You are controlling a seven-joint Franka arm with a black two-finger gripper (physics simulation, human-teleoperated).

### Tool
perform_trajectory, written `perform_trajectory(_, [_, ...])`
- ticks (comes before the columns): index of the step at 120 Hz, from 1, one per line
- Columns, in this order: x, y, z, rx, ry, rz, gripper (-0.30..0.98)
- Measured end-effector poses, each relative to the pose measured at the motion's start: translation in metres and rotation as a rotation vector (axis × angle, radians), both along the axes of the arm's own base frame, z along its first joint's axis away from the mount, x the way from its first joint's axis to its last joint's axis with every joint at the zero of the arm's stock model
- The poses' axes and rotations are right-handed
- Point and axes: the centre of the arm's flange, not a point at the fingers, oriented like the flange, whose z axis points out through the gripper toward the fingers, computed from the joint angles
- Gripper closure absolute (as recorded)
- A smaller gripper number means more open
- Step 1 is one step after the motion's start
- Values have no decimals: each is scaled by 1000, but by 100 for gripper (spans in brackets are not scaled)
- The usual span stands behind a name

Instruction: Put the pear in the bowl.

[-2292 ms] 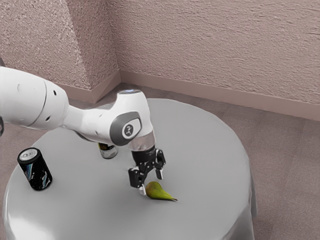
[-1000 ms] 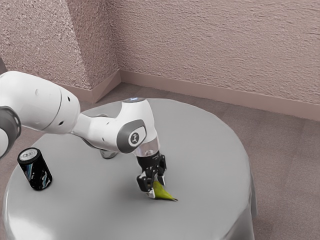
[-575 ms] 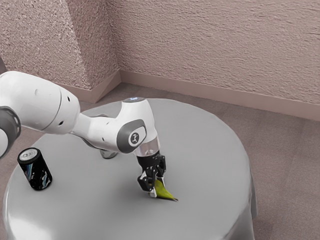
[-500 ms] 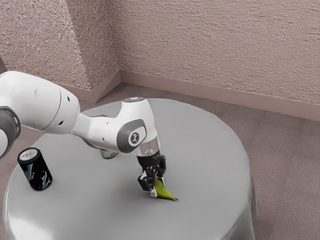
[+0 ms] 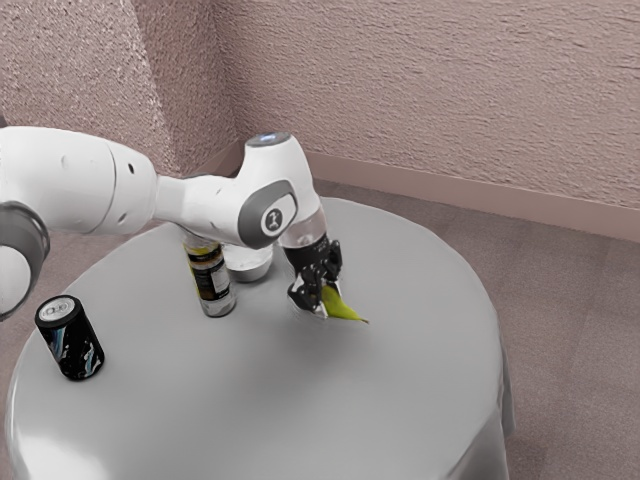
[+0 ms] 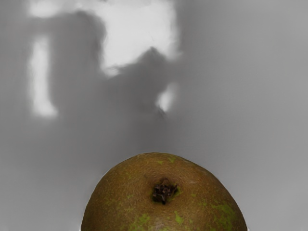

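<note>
At the exterior view's left, the white arm [image 5: 90, 182] comes in above the round counter [image 5: 400, 400], which wears a smooth grey cloth. Below the arm, near the edge of the counter, there is a black can [image 5: 70, 338] with a silver top and some blue and white marks on its side. More to the right stands a tall container [image 5: 212, 286] with dark and yellow bands, a label and a silvery base; its upper end is partly behind the arm. Just beside it, and a little behind, is the white bowl [image 5: 250, 268]. The arm covers a part of this bowl, so I cannot tell what is inside.

To the right of the bowl, the black fingers [image 5: 321, 309] point downward. They are closed on the pear [image 5: 342, 305], one at each side of its thick part, and they stand apart only as much as the fruit between them requires. The pear is held in the air over the counter, apart from the bowl, and its narrow green end points to the exterior view's right and slightly down. A soft shadow lies on the cloth below.

In the wrist view, the pear shows its round brown bottom, with small green spots and a dark, dry knot in the middle. Beyond it are grey cloth, bright patches and shadow.

Farthest right in the exterior view is the brownish floor [image 5: 570, 350], under a rough pinkish wall [image 5: 440, 80].
</note>
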Motion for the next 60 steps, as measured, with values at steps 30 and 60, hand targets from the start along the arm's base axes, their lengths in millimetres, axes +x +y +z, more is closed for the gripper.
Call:
perform_trajectory(30, [76, 69, 36, 61, -131, -9, 53])
perform_trajectory(60, [110, 161, 48, 87, -200, 9, 53])
